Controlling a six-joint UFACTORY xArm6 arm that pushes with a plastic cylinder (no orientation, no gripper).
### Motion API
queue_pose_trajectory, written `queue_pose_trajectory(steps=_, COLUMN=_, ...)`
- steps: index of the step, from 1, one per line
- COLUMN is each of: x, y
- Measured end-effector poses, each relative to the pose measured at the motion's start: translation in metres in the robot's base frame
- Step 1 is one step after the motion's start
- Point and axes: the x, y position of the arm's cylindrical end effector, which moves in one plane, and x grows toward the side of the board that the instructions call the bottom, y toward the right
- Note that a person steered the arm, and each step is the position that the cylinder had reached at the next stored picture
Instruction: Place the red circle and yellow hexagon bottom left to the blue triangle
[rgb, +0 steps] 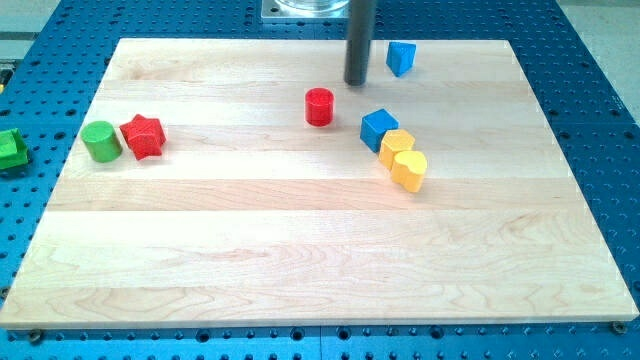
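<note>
The red circle (319, 106) stands on the wooden board, upper middle. The blue triangle (401, 57) is near the view's top edge, right of centre. The yellow hexagon (396, 146) lies right of centre, touching a blue cube (378, 129) at its upper left and a yellow heart-like block (409, 170) at its lower right. My tip (356, 82) is above and to the right of the red circle, and to the lower left of the blue triangle, touching neither.
A green cylinder (101, 141) and a red star (143, 136) sit side by side at the board's left. A green block (10, 149) lies off the board at the view's left edge, on the blue perforated table (590, 90).
</note>
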Motion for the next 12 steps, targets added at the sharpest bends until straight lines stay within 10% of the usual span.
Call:
queue_pose_trajectory(steps=3, x=-0.030, y=0.110)
queue_pose_trajectory(steps=6, x=0.085, y=-0.100)
queue_pose_trajectory(steps=10, x=0.009, y=0.079)
queue_pose_trajectory(steps=12, x=0.131, y=0.164)
